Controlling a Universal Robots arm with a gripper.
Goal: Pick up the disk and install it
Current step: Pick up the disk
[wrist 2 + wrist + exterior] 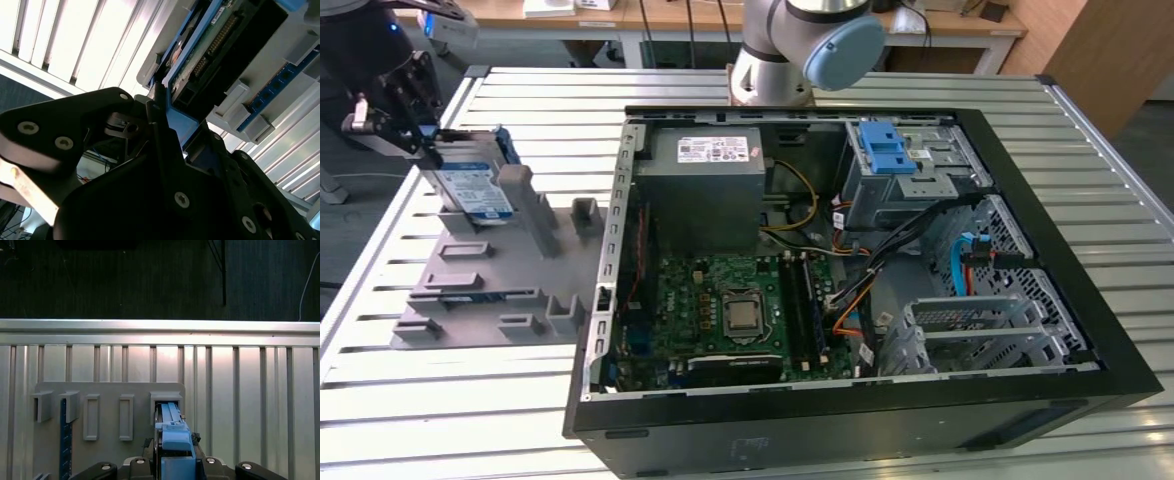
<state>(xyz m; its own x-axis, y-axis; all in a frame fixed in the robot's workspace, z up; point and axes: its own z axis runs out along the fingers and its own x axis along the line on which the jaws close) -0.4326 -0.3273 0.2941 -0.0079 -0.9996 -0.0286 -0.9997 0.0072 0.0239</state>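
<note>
Grey fixture posts (518, 205) beside the disk (470, 190); cables (907, 232) across the open case (854, 420) interior.

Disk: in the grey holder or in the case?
In the grey holder: the disk stands on edge in its slot, outside the computer case, gripper at its top.

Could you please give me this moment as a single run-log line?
stage: pick | gripper: fingers shut on disk | disk: standing on edge in grey holder | install: not yet done

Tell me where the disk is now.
The disk stands on edge at the exterior view's left, in a slot of the grey holder, left of the computer case, the gripper shut on it.
</note>
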